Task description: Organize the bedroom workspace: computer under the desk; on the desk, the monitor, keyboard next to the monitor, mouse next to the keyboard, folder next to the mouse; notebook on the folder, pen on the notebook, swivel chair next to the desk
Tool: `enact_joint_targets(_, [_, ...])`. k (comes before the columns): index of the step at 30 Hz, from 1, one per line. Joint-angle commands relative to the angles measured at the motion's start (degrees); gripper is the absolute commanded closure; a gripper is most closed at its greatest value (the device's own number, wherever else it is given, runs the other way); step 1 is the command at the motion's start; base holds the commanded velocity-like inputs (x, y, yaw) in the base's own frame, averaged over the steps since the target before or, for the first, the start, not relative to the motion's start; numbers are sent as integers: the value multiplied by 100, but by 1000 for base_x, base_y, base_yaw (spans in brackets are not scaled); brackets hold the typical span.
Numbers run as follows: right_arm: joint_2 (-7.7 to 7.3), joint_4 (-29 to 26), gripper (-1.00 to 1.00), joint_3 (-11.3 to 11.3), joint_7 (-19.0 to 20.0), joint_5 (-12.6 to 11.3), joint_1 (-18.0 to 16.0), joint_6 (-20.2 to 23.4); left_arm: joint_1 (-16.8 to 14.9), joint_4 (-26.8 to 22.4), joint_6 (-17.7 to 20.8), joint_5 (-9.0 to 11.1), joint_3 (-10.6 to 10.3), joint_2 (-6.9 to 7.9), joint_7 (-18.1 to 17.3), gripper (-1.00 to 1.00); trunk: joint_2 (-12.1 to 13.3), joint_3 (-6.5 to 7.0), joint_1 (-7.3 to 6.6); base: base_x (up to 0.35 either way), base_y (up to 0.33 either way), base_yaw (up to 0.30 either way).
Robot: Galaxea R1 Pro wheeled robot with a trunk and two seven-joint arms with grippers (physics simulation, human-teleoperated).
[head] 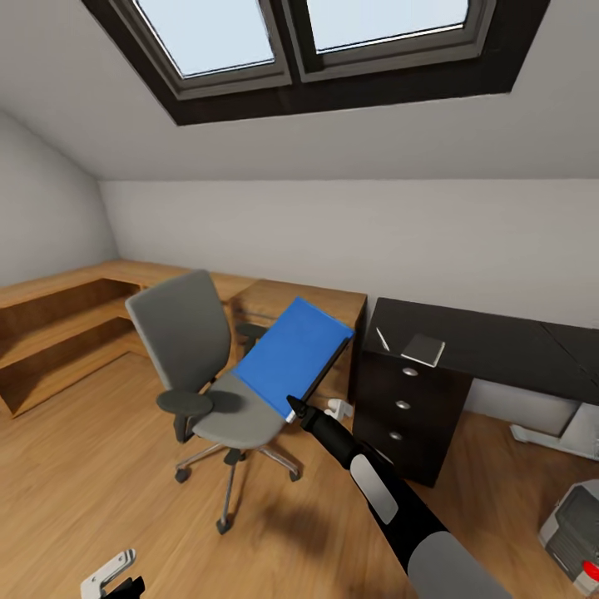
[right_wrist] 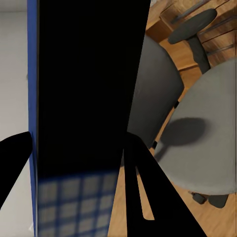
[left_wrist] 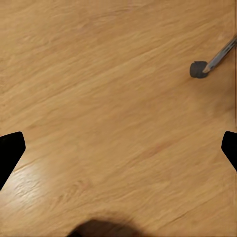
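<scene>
ceiling: sloped, grey-white, skylight (head: 316, 42) at 12 o'clock
floor: light wood planks (head: 75, 491)
furniture: low wooden shelving (head: 58, 333) at 9 o'clock

Right arm: black-and-grey jointed arm (head: 391, 499), stretched forward and up from the lower right of the head view, tapering to a slim black wrist.
Right gripper (head: 293, 408): black, two-fingered, clamped on the lower edge of the flat bright blue folder (head: 291, 353), which is held tilted; dark fingers (right_wrist: 143, 197) on either side of that folder in the right wrist view.
Left gripper (head: 112, 578): silver-and-black, low at the head view's bottom left, pointed down at the floor.
Left fingertips (left_wrist: 10, 153): black, spread wide apart, nothing between them.
</scene>
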Motion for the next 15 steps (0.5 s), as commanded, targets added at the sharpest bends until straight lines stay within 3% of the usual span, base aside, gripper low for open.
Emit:
enact_joint_targets(1, [1,13,100,-1,12,-55,-3,31,-1,-11,21,62,-2,1,35,-100,38,14,-23,0,0,-180])
enact_joint_targets(5, [-17,31,100,-1,7,-45,23,22,-1,-11,19,60,-1,1,37,-100,199,94,-111,0,0,-217])
enact_joint_targets(10, [-142,33,100,-1,11,-39,128,19,-1,-5,24,59,-10,1,38,-100,399,195,-221,-7,-3,-243])
enact_joint_targets(15, [-259,154,100,6,5,-28,162,11,-1,1,24,59,-16,-3,38,-100,600,290,-330,-160,-129,-152])
